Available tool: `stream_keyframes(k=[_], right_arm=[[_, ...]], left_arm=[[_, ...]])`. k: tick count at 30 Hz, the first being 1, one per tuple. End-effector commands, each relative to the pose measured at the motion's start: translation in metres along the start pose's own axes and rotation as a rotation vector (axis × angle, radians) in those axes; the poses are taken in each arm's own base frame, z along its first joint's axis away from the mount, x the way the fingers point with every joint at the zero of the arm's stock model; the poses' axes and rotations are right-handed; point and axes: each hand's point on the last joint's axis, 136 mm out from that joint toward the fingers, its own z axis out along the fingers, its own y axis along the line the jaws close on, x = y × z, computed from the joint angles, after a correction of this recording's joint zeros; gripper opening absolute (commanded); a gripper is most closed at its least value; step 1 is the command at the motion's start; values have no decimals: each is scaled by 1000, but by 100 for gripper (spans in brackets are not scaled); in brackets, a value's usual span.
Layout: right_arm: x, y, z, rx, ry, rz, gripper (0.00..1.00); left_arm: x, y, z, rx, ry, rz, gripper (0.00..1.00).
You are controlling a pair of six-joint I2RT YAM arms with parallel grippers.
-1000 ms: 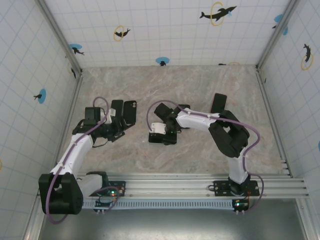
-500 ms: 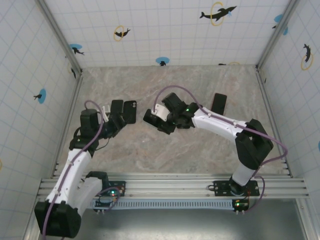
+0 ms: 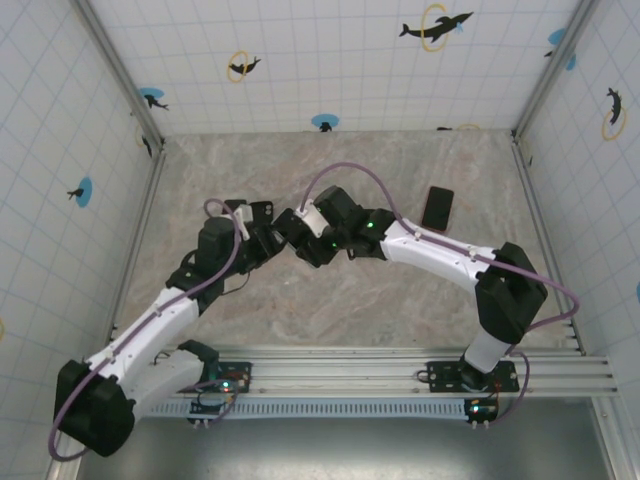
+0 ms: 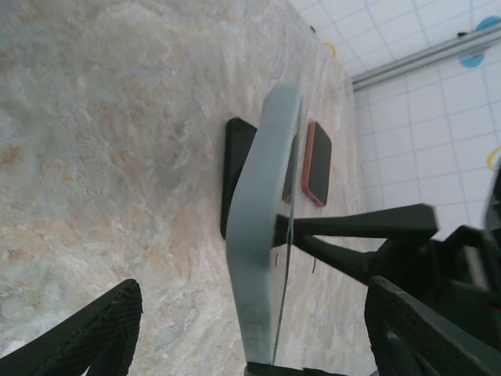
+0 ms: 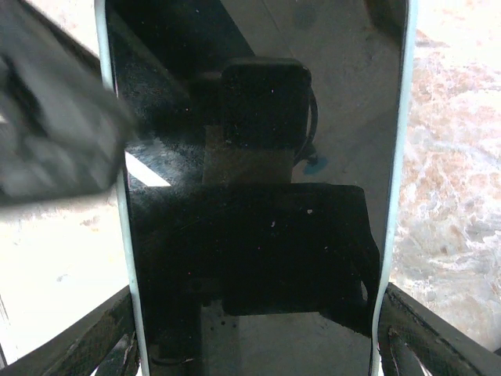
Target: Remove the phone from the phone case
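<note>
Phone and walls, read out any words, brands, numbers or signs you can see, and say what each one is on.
No readable text anywhere.
On the glossy black phone: nothing, a dark screen with reflections only.
On the pale grey-green phone case: no brand or label on its visible edge.
On the white tiled walls: black dolphin silhouettes, no words.
</note>
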Motion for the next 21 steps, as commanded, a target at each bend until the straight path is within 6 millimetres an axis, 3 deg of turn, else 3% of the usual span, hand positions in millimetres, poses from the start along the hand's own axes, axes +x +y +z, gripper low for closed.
stream_keyframes(k=[1, 7, 14, 18, 21], right_arm=[[-48, 9, -27, -28, -153, 22, 45], [-51, 8, -31, -41, -168, 57, 45], [-58, 9, -37, -88, -211, 108, 44], [-58, 7, -39, -93, -214, 122, 44], [-59, 9, -39, -103, -214, 122, 45]], left_arm=[[-19, -26, 5, 58, -69, 49, 68], [-26, -41, 14, 84, -82, 79, 47], [-24, -36, 24, 59, -58, 99, 30], [-29, -44, 25, 62, -60, 116, 22], [-28, -43, 27, 58, -55, 110, 5]])
